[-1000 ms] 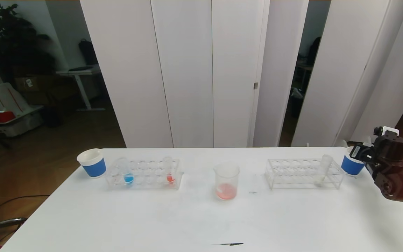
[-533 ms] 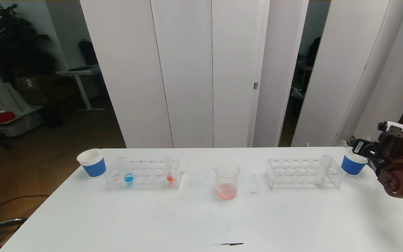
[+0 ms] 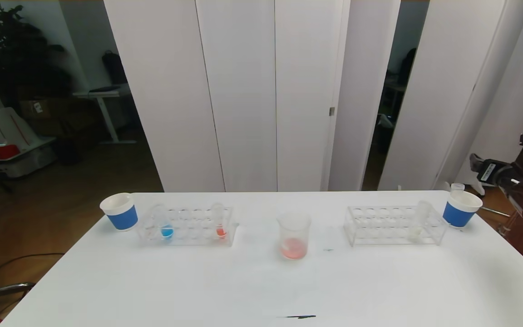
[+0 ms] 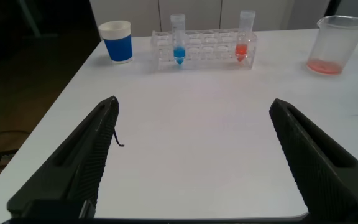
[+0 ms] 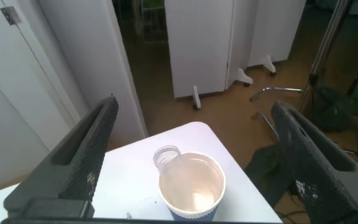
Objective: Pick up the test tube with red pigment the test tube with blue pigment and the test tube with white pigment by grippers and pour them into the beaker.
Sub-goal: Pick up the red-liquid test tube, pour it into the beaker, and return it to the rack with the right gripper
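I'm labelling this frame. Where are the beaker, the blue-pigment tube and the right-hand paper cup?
beaker (image 3: 294, 234): head view, on its clear glass wall.
test tube with blue pigment (image 3: 166, 232): head view, on the blue liquid.
right paper cup (image 3: 457, 215): head view, on its blue band.

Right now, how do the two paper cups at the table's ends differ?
The left paper cup stands by the rack with the blue and red tubes and looks empty; the right paper cup stands by the other rack and holds a clear tube leaning inside it. Both are upright, blue with white rims.
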{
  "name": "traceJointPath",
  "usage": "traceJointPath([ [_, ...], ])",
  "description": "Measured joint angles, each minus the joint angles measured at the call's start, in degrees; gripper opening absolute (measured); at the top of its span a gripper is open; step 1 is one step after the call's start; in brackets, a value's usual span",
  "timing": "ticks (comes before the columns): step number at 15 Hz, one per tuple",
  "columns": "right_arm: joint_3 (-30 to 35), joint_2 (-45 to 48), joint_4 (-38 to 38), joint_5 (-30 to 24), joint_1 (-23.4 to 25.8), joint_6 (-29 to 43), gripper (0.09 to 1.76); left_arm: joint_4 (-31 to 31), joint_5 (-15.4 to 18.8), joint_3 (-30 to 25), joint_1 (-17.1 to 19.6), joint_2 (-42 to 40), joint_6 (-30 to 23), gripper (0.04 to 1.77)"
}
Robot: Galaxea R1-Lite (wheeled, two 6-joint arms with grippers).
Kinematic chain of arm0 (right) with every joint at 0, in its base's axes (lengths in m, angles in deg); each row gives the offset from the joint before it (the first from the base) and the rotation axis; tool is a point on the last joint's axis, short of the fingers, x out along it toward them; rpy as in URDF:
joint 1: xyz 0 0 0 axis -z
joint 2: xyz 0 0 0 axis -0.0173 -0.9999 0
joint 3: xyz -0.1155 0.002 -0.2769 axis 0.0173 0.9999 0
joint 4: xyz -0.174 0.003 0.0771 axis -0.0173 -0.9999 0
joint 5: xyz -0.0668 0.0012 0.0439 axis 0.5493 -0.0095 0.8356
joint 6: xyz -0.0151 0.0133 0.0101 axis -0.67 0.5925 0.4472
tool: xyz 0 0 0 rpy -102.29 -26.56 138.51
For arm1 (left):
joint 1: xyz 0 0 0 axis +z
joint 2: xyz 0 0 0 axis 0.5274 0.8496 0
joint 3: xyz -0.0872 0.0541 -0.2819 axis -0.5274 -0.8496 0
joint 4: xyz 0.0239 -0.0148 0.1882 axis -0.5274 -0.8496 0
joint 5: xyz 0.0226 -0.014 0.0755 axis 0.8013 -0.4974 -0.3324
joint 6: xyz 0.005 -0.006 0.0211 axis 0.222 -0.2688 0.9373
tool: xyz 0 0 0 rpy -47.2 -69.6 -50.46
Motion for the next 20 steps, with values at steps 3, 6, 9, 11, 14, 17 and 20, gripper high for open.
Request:
traceJointPath([
  [3,6.88,10.86,-1.77,-2.84,-0.56,-1.18,1.75,0.00,0.00,0.00,0.00,0.00,-0.01,1.74],
  [6,13.59,25.33,-7.50,-6.25,-1.13,-1.62,1.75,0.00,0.00,0.00,0.00,0.00,0.00,1.74],
  [9,18.33,40.78,-17.32,-9.31,-1.30,-1.73,1.75,0.00,0.00,0.00,0.00,0.00,-0.01,1.74],
  [11,20.70,51.83,-25.50,-11.09,-1.90,-1.76,1.75,0.00,0.00,0.00,0.00,0.00,-0.01,1.74],
  [14,23.63,68.47,-38.73,-11.79,-5.13,-1.78,1.75,0.00,0.00,0.00,0.00,0.00,0.00,1.74],
  [17,26.53,83.94,-52.74,-11.26,-8.86,-1.71,1.75,0.00,0.00,0.00,0.01,0.00,0.00,1.74],
  [20,31.27,96.82,-62.18,-10.91,-11.01,-1.62,1.75,0.00,0.00,0.00,0.00,0.00,0.00,1.74],
])
